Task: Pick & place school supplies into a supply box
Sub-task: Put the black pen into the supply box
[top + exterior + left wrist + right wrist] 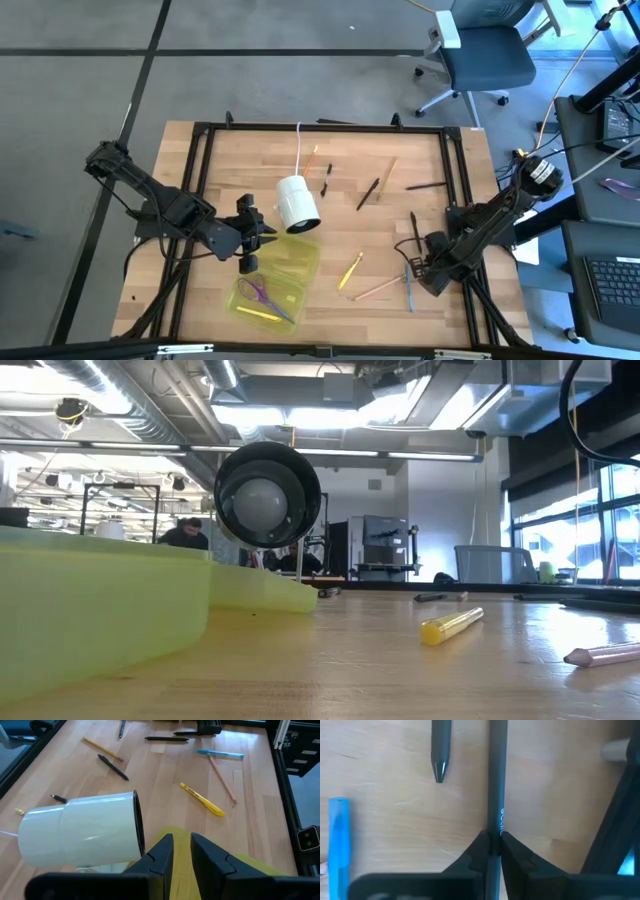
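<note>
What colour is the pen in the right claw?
Dark grey pen; clearest in the right wrist view.

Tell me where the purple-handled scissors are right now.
In the high view, the purple-handled scissors lie inside the open yellow-green supply box near the table's front edge, on the left arm's side, beside a yellow pencil.

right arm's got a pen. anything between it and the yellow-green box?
Mostly bare table. The right gripper has its jaws shut on a dark pen at the table's right side. Toward the supply box, only a yellow pen, a blue pen and a wood-coloured pencil lie flat. The left gripper sits at the box's far edge.
</note>
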